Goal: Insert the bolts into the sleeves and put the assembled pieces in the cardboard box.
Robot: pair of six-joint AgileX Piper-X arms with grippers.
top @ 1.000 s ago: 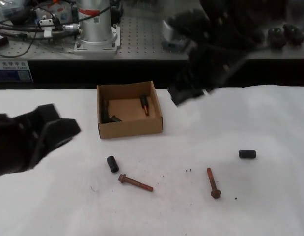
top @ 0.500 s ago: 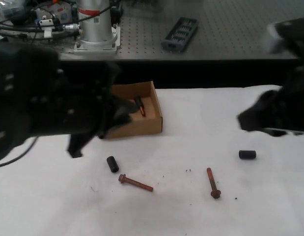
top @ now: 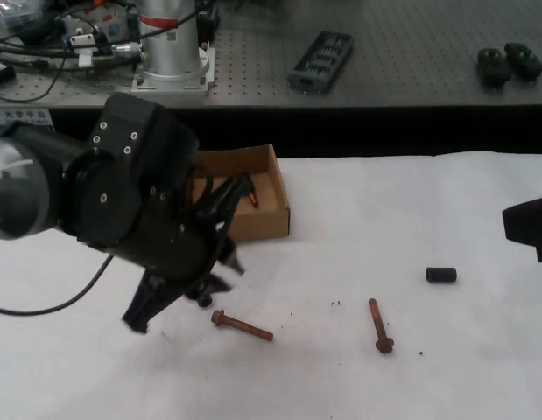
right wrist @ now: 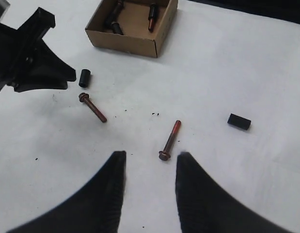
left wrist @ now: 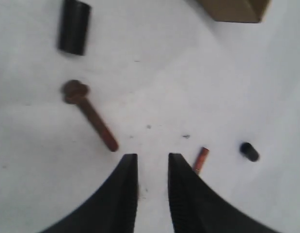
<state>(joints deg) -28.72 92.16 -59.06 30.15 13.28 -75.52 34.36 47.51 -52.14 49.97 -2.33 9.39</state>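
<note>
Your left gripper [left wrist: 152,158] hangs over the white counter [top: 341,385] with its fingers parted by a narrow gap and holding nothing. It is near the left bolt [left wrist: 90,115] and the left sleeve [left wrist: 74,26], which lie close together on the arms' side of the cardboard box [right wrist: 125,43]. Your right gripper [right wrist: 152,155] has its fingers set wider apart, also holding nothing, with the right bolt [right wrist: 170,140] on the counter ahead of it; the right sleeve [right wrist: 239,121] lies apart from that bolt, and 3 dark pieces [right wrist: 152,10] rest inside the box.
</note>
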